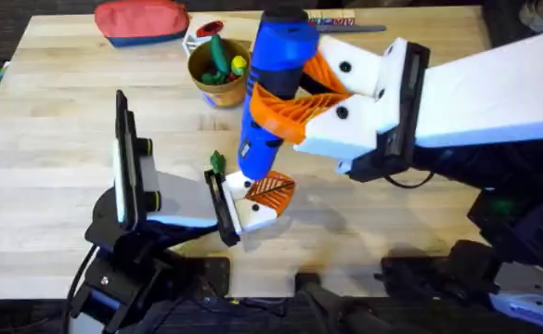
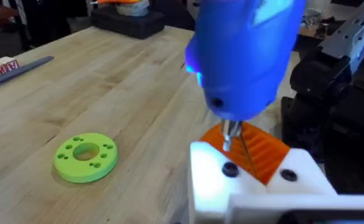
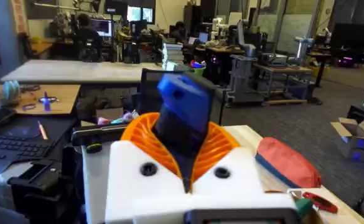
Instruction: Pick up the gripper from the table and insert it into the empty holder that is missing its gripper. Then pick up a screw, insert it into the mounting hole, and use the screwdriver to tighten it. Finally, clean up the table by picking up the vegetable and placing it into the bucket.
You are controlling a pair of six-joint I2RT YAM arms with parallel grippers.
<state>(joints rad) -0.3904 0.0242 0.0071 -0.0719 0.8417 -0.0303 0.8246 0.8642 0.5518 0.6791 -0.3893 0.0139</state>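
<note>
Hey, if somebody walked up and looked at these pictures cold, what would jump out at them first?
The big bright-blue screwdriver at the table's middle, clamped in the right gripper, its thin tip pointing down at the orange gripper seated in the white holder. Next, the brown bucket at the table's far side, with green and yellow toys inside, beside a red pouch. The left wrist view also shows a lime-green disc lying flat on the wood.

You had a red pouch [image 1: 142, 20] lying at eleven o'clock on the wooden table [image 1: 48, 111]. A lime-green disc [image 2: 86, 156] sat flat on the wood, and a blue screwdriver [image 1: 331, 23] was in your right gripper.
</note>
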